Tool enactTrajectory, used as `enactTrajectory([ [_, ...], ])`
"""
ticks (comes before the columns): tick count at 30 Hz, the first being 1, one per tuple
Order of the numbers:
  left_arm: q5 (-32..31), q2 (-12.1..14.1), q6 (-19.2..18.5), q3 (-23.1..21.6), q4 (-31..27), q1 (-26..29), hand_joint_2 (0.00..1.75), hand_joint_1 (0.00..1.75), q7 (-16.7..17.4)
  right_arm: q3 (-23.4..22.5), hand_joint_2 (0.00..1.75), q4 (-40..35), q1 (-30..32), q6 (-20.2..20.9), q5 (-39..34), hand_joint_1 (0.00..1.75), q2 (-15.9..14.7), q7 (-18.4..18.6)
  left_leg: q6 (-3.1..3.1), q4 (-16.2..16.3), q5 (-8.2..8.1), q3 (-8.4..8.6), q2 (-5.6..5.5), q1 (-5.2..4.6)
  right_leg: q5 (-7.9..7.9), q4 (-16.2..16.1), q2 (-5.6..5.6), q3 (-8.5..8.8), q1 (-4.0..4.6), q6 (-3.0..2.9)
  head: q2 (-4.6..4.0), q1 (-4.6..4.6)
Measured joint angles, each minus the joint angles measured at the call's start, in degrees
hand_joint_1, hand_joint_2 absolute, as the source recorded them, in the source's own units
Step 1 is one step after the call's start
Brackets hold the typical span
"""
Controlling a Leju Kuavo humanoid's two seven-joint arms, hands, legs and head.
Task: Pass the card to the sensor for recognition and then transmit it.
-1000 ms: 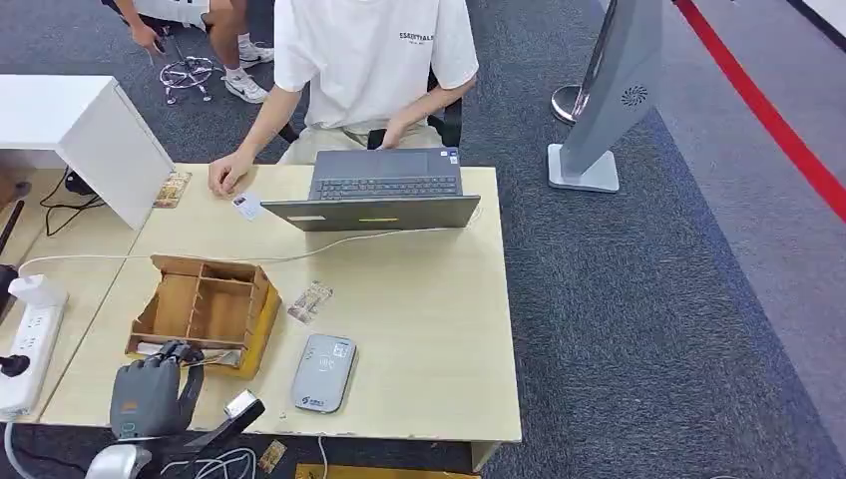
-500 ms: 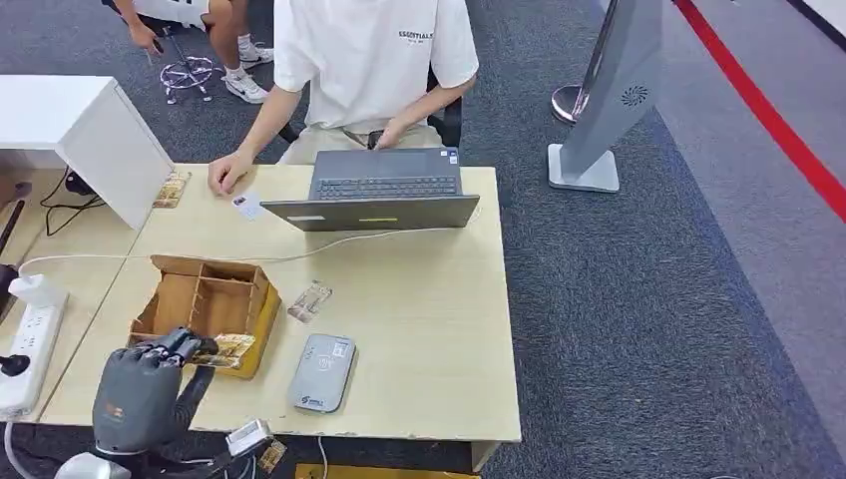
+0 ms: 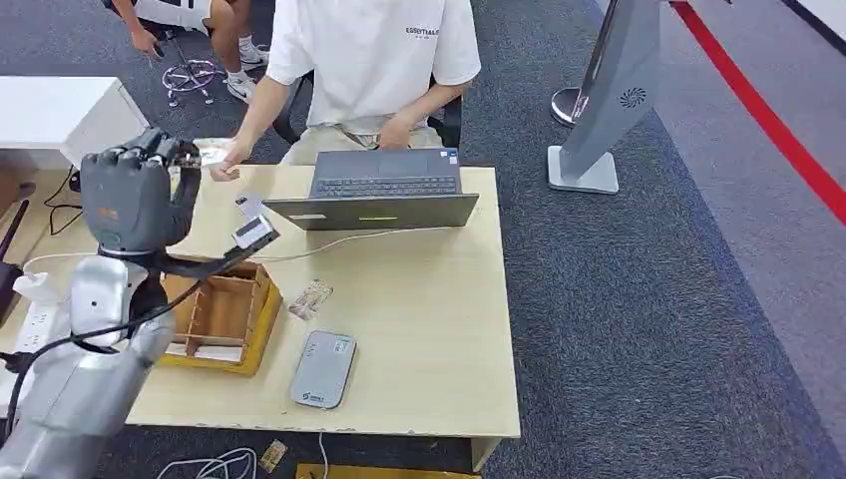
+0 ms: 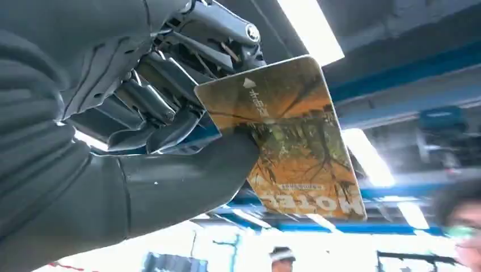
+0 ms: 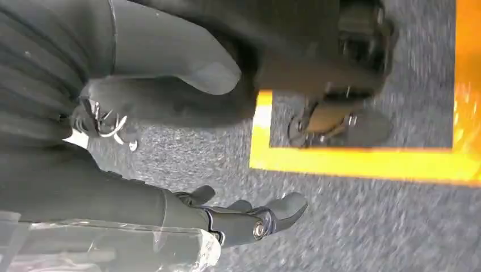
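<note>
Left hand (image 3: 128,198) up high at 10 o'clock, pinching orange picture card (image 4: 283,136). Right hand (image 5: 249,218) hanging loose, fingers apart, holding nothing.

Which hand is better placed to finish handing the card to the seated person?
Left. The left hand already holds the card, raised toward the person's hand; the right hand hangs over the floor.

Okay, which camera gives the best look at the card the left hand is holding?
The left wrist view: the card shows close up, printed face and arrow clear, pinched by the left hand. The head view shows it small and edge-on beside the raised hand. The right wrist view looks at floor.
</note>
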Motion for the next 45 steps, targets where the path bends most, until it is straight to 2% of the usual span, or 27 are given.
enactTrajectory([
  [3,-4.37,-2.18,3.40,0.00,15.30,-8.99,1.75,1.75,0.72,1.90,1.75,0.90,-0.84,0.11,0.66,0.00,-0.04,0.41,-0.06,0.00,0.07,0.00,0.06,0.01,0.06,0.03,0.06,-0.02,0.01,-0.04,0.00,-0.04],
  [7,-6.18,-4.30,4.04,0.02,30.14,-17.18,1.75,1.75,2.40,3.45,1.75,1.90,-0.96,-0.02,0.92,0.00,-0.33,0.66,-0.06,-0.01,0.07,-0.05,0.14,0.02,0.08,0.06,0.16,-0.10,0.01,-0.07,0.00,-0.04],
  [13,-7.73,-6.86,3.60,0.02,41.52,-23.57,1.75,1.75,3.91,4.22,1.75,3.30,-0.68,-1.31,-0.02,0.00,-0.77,1.40,-0.06,-0.01,0.07,-0.31,0.14,0.01,0.07,0.06,0.16,-0.35,0.01,-0.07,0.00,-0.04],
  [14,-7.69,-7.19,3.45,0.02,42.47,-24.10,1.75,0.00,3.89,4.24,1.75,3.50,-0.67,-1.51,-0.11,0.00,-0.79,1.46,-0.06,-0.01,0.07,-0.36,0.15,0.01,0.07,0.06,0.16,-0.39,0.01,-0.07,0.00,-0.02],
  [17,-6.35,-8.19,3.40,0.04,44.02,-24.57,1.75,0.00,2.87,4.24,1.75,3.95,-0.68,-1.99,-0.26,0.00,-0.83,1.62,-0.06,-0.01,0.07,-0.42,0.16,0.01,0.08,0.06,0.17,-0.46,0.00,-0.07,0.00,-0.04],
  [21,-2.01,-9.37,4.10,0.35,43.31,-24.15,1.75,0.00,-1.02,4.22,1.75,4.33,-0.73,-2.49,-1.81,0.00,-0.81,1.53,-0.06,-0.01,0.06,-0.44,0.15,0.00,0.07,0.06,0.16,-0.46,0.00,-0.07,0.00,-0.04],
  [24,0.84,-9.74,2.11,0.35,37.02,-21.55,1.75,0.00,-2.54,3.93,1.75,4.57,-0.73,-3.17,-3.41,0.00,-0.81,1.29,-0.06,-0.01,0.06,-0.47,0.15,0.00,0.07,0.06,0.16,-0.48,0.00,-0.07,0.00,-0.02],
  [27,4.34,-9.37,-2.90,0.33,26.76,-16.96,1.75,0.00,-2.82,2.99,1.75,4.79,-0.64,-3.48,-5.03,0.00,-0.81,0.98,-0.04,-0.02,0.04,-0.50,0.19,0.01,0.06,0.06,0.18,-0.49,-0.01,-0.07,0.00,-0.02],
  [29,7.07,-8.17,-5.83,0.33,18.34,-12.59,1.75,0.00,-2.82,2.27,1.75,4.92,-0.57,-3.72,-6.21,0.00,-0.81,0.79,-0.07,-0.08,0.01,-0.52,0.31,0.01,0.06,0.07,0.28,-0.49,-0.01,-0.07,0.00,-0.02],
  [31,9.83,-5.43,-6.41,0.31,8.68,-6.46,1.75,0.00,-2.82,1.07,1.75,5.03,-0.48,-4.11,-7.70,0.00,-0.81,0.63,-0.07,-0.21,-0.04,-0.44,0.53,-0.01,0.04,0.07,0.50,-0.49,-0.05,-0.09,0.00,0.00],
  [34,15.49,1.08,-5.25,0.75,-6.34,7.42,1.75,0.00,-4.73,-0.81,1.75,5.03,-0.29,-4.35,-9.70,0.00,-0.81,0.59,-0.20,-0.51,-0.29,0.05,0.98,-0.10,-0.17,0.06,0.92,-0.23,-0.16,-0.18,0.00,0.04],
  [35,17.46,3.97,-3.37,1.91,-11.94,14.57,1.75,0.00,-5.94,-1.61,1.75,5.03,-0.13,-4.33,-10.25,0.00,-0.81,0.57,-0.29,-0.61,-0.43,0.30,1.23,-0.14,-0.32,0.07,1.14,-0.13,-0.20,-0.35,0.00,-0.02],
  [36,18.94,5.69,-1.31,3.61,-16.41,21.72,1.75,0.00,-6.96,-2.15,1.75,5.03,-0.08,-4.33,-10.51,0.00,-0.81,0.59,-0.34,-0.65,-0.59,0.48,1.44,-0.16,-0.37,0.06,1.36,-0.11,-0.20,-0.33,0.00,-0.13],
  [37,20.23,6.74,0.72,5.76,-20.61,28.29,1.75,0.00,-7.96,-2.72,1.75,5.05,-0.05,-4.35,-10.67,0.00,-0.79,0.66,-0.33,-0.65,-0.65,0.55,1.52,-0.14,-0.50,0.06,1.46,-0.13,-0.19,-0.47,0.00,-0.26],
  [38,22.24,7.81,2.15,8.38,-24.76,34.66,1.75,0.00,-9.07,-3.28,1.75,5.05,-0.01,-4.37,-10.86,0.00,-0.79,0.83,-0.27,-0.64,-0.70,0.55,1.51,-0.10,-0.61,0.06,1.44,-0.12,-0.17,-0.34,0.00,-0.31],
  [40,29.58,8.29,1.56,13.65,-30.94,45.09,1.75,0.00,-11.14,-4.14,1.75,5.05,0.09,-4.57,-10.89,0.00,-0.79,1.44,-0.26,-0.65,-0.79,0.55,1.23,-0.10,-0.88,0.06,1.19,-0.06,-0.16,-0.29,0.00,-0.28],
  [41,34.94,6.88,-1.05,17.85,-33.84,49.85,1.75,0.00,-14.68,-4.57,1.75,5.03,0.14,-4.66,-10.84,0.00,-0.79,1.70,-0.29,-0.65,-0.85,0.57,1.09,-0.09,-0.93,0.06,1.00,-0.02,-0.14,-0.32,0.00,-0.31],
  [42,40.79,5.07,-5.75,22.55,-35.63,52.07,1.75,0.00,-18.62,-4.90,1.75,5.03,0.14,-4.70,-10.67,0.00,-0.79,1.95,-0.29,-0.64,-0.85,0.55,0.96,-0.10,-0.94,0.04,0.87,-0.03,-0.13,-0.32,0.00,-0.28],
  [43,48.05,1.50,-14.02,28.89,-36.89,52.81,1.75,0.00,-22.95,-5.25,1.75,5.01,0.13,-4.76,-10.25,0.00,-0.76,2.21,-0.29,-0.64,-0.84,0.52,0.75,-0.08,-0.98,0.04,0.66,-0.01,-0.11,-0.29,0.00,-0.31],
  [44,54.52,-1.67,-23.56,35.29,-37.09,51.98,1.75,0.00,-25.39,-5.66,1.75,5.00,0.11,-4.87,-9.95,0.00,-0.74,2.45,-0.29,-0.64,-0.85,0.54,0.65,-0.07,-1.02,0.02,0.56,-0.02,-0.07,-0.27,0.00,-0.17],
  [45,60.25,-4.45,-34.45,42.65,-36.52,50.15,1.75,0.00,-26.25,-5.95,1.75,4.96,0.11,-4.87,-9.60,0.00,-0.70,2.47,-0.29,-0.62,-0.85,0.54,0.56,0.00,-1.10,0.02,0.54,0.05,-0.03,-0.27,0.00,-0.13],
])
